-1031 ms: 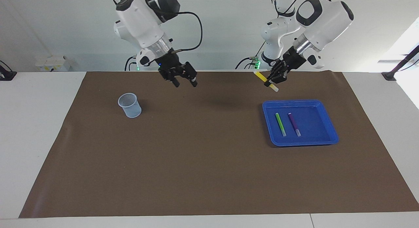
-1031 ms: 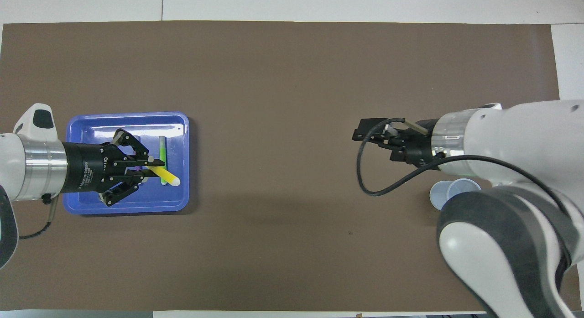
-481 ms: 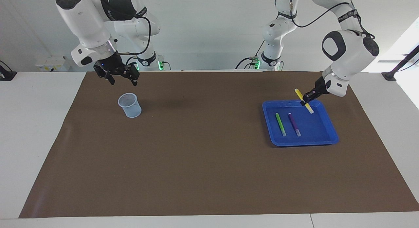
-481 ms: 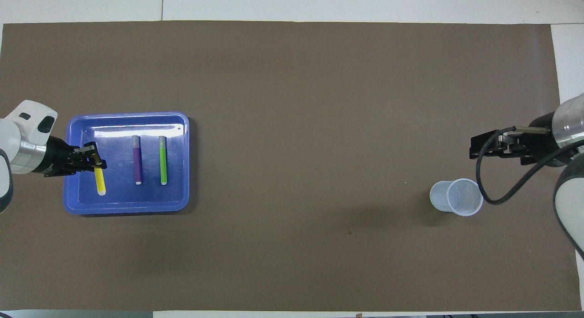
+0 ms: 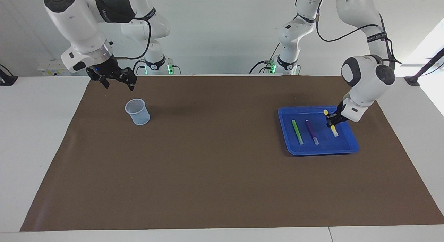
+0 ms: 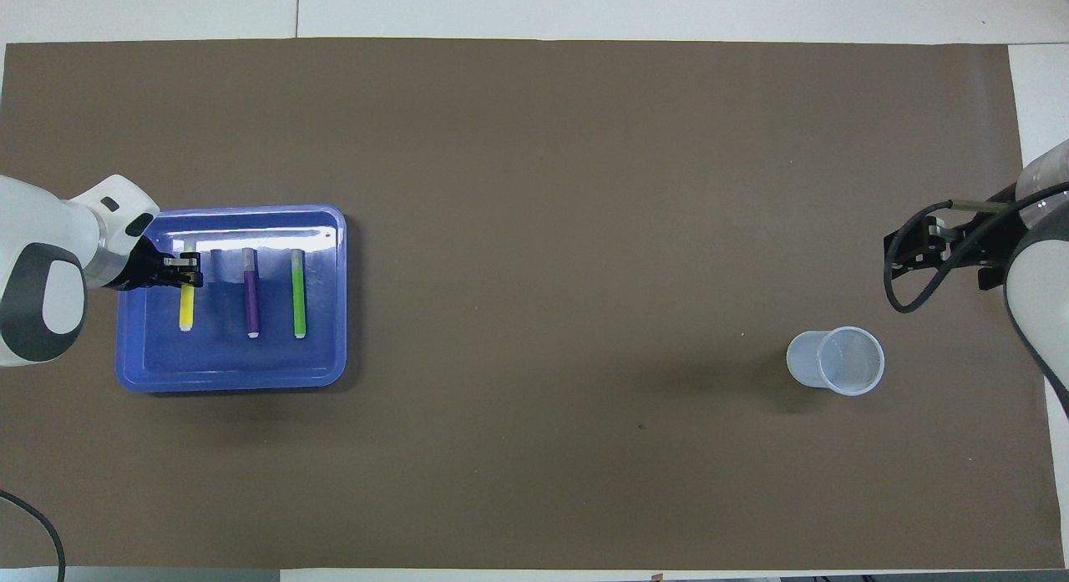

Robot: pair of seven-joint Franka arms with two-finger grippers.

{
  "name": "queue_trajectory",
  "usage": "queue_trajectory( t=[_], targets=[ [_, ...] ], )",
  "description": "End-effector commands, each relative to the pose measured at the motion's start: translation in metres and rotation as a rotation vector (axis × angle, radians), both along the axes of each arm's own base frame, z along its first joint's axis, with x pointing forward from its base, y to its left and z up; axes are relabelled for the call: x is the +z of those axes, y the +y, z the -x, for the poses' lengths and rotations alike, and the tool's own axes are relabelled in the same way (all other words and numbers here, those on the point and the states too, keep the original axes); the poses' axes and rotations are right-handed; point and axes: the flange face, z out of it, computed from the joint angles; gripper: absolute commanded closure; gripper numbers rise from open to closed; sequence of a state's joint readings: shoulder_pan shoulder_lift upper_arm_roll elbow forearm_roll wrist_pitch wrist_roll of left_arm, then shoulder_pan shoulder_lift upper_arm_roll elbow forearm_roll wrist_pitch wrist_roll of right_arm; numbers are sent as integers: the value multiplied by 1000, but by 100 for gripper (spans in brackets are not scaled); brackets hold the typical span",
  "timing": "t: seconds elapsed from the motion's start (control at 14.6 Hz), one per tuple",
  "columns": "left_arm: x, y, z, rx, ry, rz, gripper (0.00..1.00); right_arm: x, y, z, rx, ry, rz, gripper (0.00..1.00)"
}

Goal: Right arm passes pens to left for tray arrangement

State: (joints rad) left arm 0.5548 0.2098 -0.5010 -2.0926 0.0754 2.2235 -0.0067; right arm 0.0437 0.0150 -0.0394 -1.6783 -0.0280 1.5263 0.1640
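The blue tray (image 5: 319, 152) (image 6: 232, 380) sits toward the left arm's end of the table. The green pen (image 5: 297, 131) (image 6: 298, 293) and the purple pen (image 5: 311, 131) (image 6: 250, 295) lie side by side in it. My left gripper (image 5: 331, 121) (image 6: 189, 269) is down in the tray, shut on the yellow pen (image 5: 333, 130) (image 6: 187, 305). That pen is low and parallel to the purple one, on the side toward the left arm's end. I cannot tell if it rests on the tray floor. My right gripper (image 5: 116, 83) (image 6: 914, 252) is open, empty and raised near the cup.
A translucent cup (image 5: 137, 111) (image 6: 835, 361) stands upright toward the right arm's end of the table. A brown mat (image 5: 208, 165) covers the table, with white table edge around it.
My left gripper has carried the yellow pen over the tray and lowered it in beside the purple pen. My right arm has drawn back from mid-table toward its own end.
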Motion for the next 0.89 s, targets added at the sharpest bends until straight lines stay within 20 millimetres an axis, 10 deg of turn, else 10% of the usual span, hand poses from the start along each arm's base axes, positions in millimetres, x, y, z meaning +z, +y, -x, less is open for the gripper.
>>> queue_trajectory(
  t=[0.0,0.41,0.48,0.55,0.82],
  targets=[
    [-3,3,-5,-24,-28,-9,100,13,-3,-1,23,1,13,0],
    [-7,15,-2,2,-37,-8,100,17,-1,0,26,-7,9,0],
    [-8,10,-2,-6,-33,-7,28,19,-4,1,20,-10,8,0],
    [-7,5,-2,-11,-31,-8,0,25,-5,4,16,-17,5,0],
    [-3,9,-4,1,-22,-9,0,39,-10,13,9,-37,-5,0]
  ],
)
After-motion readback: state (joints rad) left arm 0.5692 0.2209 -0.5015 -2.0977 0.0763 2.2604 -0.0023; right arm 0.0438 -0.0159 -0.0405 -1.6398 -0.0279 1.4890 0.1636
